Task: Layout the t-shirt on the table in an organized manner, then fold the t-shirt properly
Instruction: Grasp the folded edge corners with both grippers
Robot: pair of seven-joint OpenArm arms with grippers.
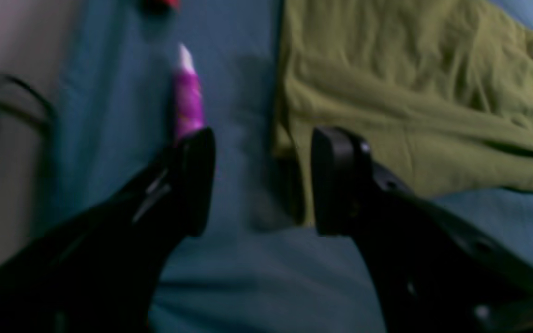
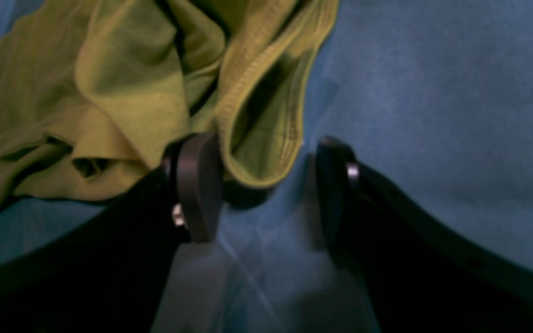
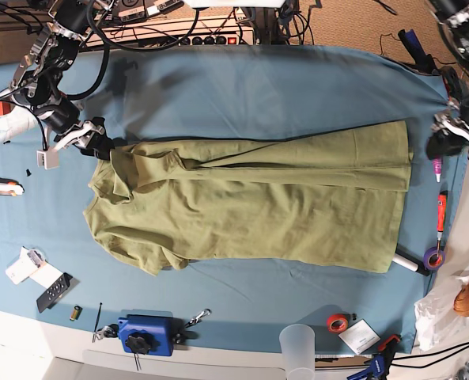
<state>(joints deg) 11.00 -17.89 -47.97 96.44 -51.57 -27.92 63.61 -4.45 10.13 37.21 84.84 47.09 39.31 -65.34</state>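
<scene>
Lengthwise, the t-shirt (image 3: 250, 206) lies across the table (image 3: 258, 87), one long side folded over. Right gripper (image 2: 266, 189), jaws wide and empty, straddles the collar end; left gripper (image 1: 262, 185), open and empty, hovers just beside the hem.

t-shirt (image 3: 250, 214): plain olive green | desk (image 3: 281, 87): teal-blue cloth | marker (image 1: 188, 104) beside t-shirt hem: magenta | both pincers: black | toolbox (image 3: 147, 334): blue

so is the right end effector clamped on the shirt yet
No, the right end effector stands open, with the t-shirt's collar end lying loose between its fingers.
</scene>
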